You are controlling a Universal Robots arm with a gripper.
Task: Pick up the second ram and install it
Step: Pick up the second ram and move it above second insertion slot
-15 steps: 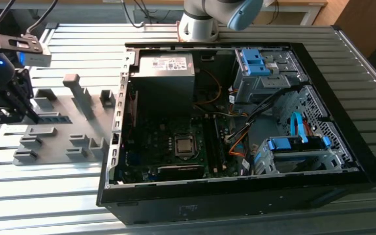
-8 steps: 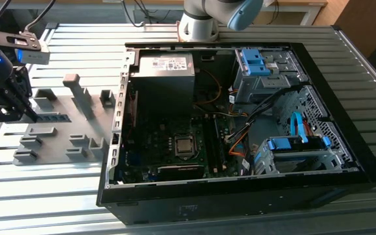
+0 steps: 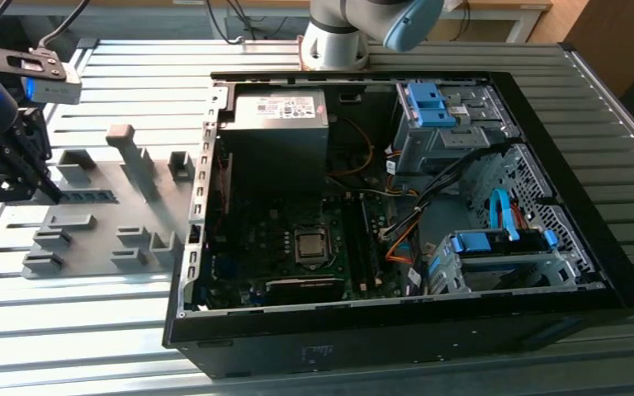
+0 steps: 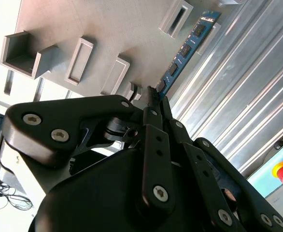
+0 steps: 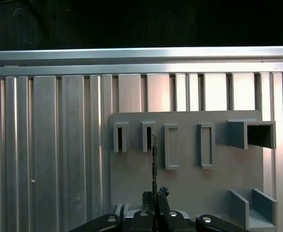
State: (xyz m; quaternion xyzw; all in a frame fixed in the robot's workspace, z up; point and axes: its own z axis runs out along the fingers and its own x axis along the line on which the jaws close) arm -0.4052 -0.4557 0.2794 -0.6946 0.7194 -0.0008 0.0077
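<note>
Gripper [image 4: 153,96] clamped on end of second ram [image 4: 184,49]. Stick at gray holder plate [image 5: 190,186], well apart from open computer case [image 3: 405,334]. Grasp made; carry and installation not yet done.

Second ram [image 4: 182,53] at holder tray [image 3: 102,247], beside computer case [image 3: 405,330].
</note>
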